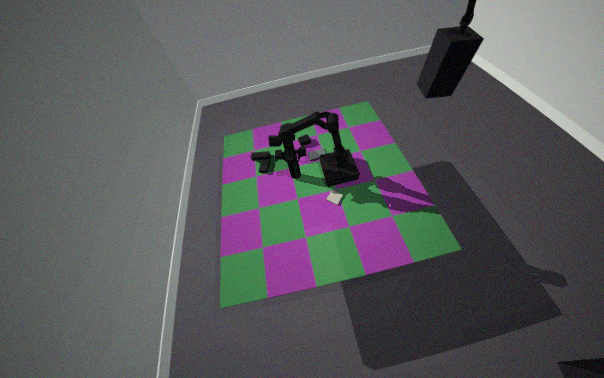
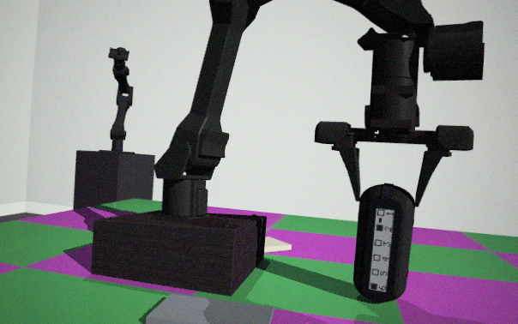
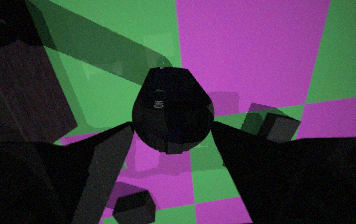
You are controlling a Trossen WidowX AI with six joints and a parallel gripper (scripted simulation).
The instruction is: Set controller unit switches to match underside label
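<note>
The dark grey controller unit (image 2: 363, 257) (image 3: 172, 112) (image 1: 297, 171) is upright on its rounded end, leaning slightly. Its label (image 2: 382, 250) faces the exterior view: squares 2 and 6 are filled, squares 1, 3, 4 and 5 are empty. My gripper (image 2: 388, 203) (image 3: 173, 126) points straight down above the unit, with its fingertips against both sides of the unit's upper end, shut on it. The rocker switches face away from the exterior camera, and their positions cannot be made out in the other views.
The arm's box base (image 1: 340, 172) (image 2: 163, 257) stands beside the unit. A grey flat block (image 1: 314, 155) (image 2: 214, 309) and a cream block (image 1: 334, 198) (image 2: 278, 245) lie near it. Dark blocks lie right (image 3: 282, 129) and below (image 3: 134, 208) the unit in the wrist view.
</note>
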